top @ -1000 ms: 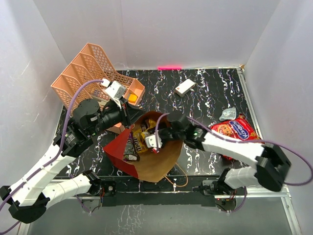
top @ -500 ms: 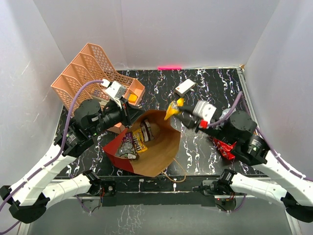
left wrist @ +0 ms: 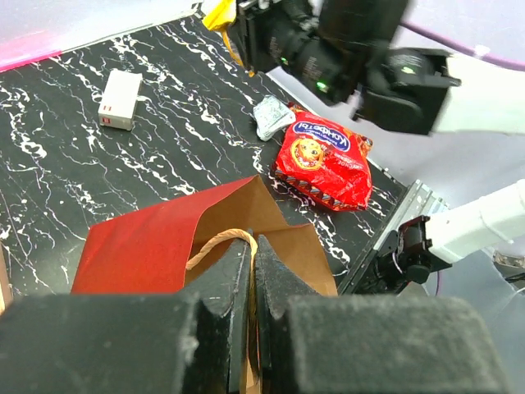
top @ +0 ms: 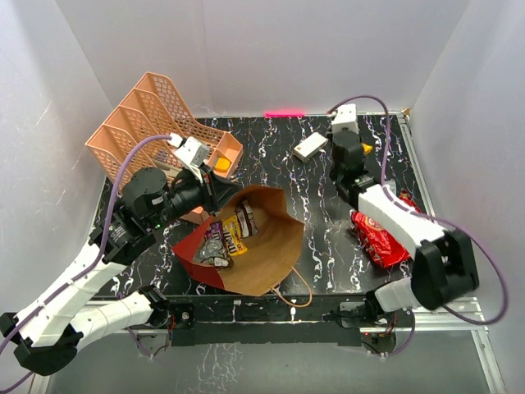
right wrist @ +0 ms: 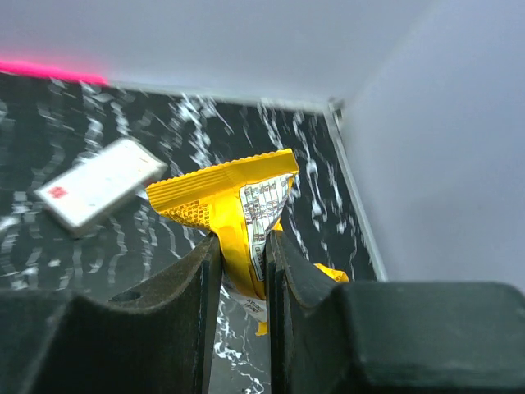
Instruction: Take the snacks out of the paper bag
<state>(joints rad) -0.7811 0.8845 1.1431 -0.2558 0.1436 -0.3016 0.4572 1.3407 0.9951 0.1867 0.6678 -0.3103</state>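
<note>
Snacks, three spots. Yellow wrapper (right wrist: 234, 205): pinched in the right gripper (right wrist: 244, 246), which is clenched on its lower half, with the crimped top edge sticking up free. It is held over the far right corner of the table (top: 328, 213), close to the back wall. White box (right wrist: 98, 193) lies flat on the table to its left, apart from it.

Red cookie packet (top: 379, 238): flat on the table by the right edge, outside the bag, partly under the right arm in the top view. Silvery crumpled wrapper (left wrist: 272, 116) sits at the packet's far end; cannot tell whether they touch.

Remaining snacks (top: 225, 238): yellow and dark brown wrappers heaped inside the paper bag (top: 262, 254), toward its left inner wall.

The bag is at front centre of the table, tipped so its mouth gapes at the overhead camera. Brown lining shows, with the dark red outer face on the left. One cord handle (top: 295, 295) trails off the near edge.

Left gripper (left wrist: 253, 246): clamped tight on the bag's far rim, with a second handle loop (left wrist: 215, 242) right at the fingertips.

Peach lattice tray (top: 148, 123): far left, behind the left arm, with a small orange piece (top: 221, 164) in its front compartment.
</note>
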